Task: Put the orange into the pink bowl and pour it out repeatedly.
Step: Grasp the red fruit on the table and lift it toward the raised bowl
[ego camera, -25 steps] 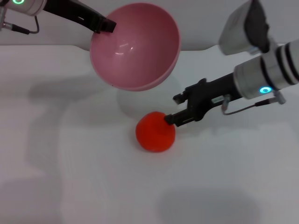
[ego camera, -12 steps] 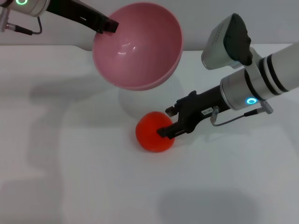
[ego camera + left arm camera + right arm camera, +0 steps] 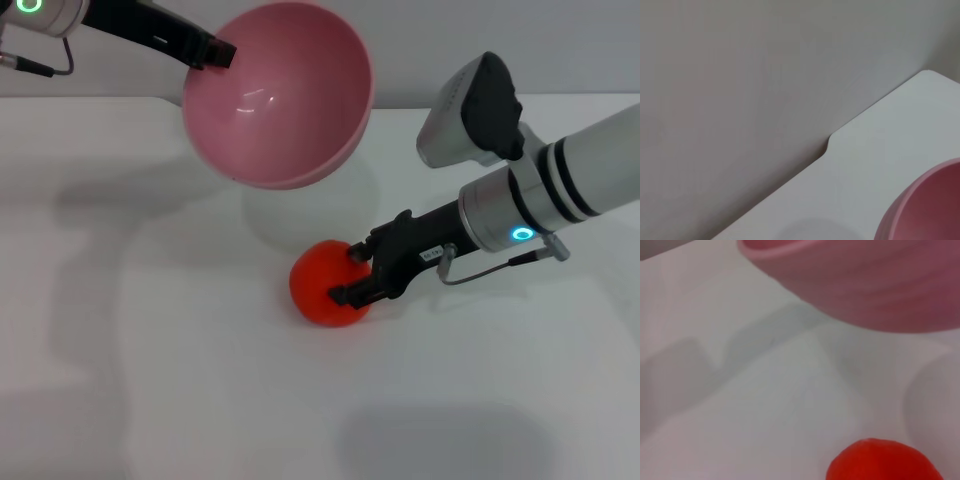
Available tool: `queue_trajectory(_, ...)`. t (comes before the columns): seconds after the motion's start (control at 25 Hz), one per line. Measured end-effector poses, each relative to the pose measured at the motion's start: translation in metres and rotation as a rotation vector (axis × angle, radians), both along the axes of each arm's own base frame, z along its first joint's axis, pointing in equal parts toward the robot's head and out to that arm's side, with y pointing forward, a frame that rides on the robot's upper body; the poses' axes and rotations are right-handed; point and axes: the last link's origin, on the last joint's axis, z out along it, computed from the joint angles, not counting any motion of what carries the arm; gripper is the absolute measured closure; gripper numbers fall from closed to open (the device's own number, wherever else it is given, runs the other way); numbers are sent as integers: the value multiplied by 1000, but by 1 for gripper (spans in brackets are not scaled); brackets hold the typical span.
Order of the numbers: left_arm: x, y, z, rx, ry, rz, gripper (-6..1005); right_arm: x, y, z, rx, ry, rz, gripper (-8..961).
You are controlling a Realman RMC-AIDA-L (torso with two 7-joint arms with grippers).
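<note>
Table point(image 3: 200, 400) white, bare — grey wall point(image 3: 740, 75) just behind its edge.

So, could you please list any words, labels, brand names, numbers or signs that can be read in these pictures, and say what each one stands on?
No text can be read.
Small white label on the right gripper body: too small and blurred to read.
Small white mark on the left gripper arm: unreadable.
The orange, the pink bowl and the table carry no writing.
</note>
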Motion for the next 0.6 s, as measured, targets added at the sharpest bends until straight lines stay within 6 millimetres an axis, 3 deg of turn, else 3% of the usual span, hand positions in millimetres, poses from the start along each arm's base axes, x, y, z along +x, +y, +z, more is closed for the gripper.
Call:
queue_trajectory(0.08,-1,0,0,-1,0,2,956,-1,-1,-2,-2,2,3,241)
queue_trajectory(0.32,-5,-2,-1,-6,2,11,956,-1,1,-4,21,15,-3,454)
queue_trajectory(0.6,-8,-3,-1,-8,2,18,956,0,0,-5,24,6,2,623)
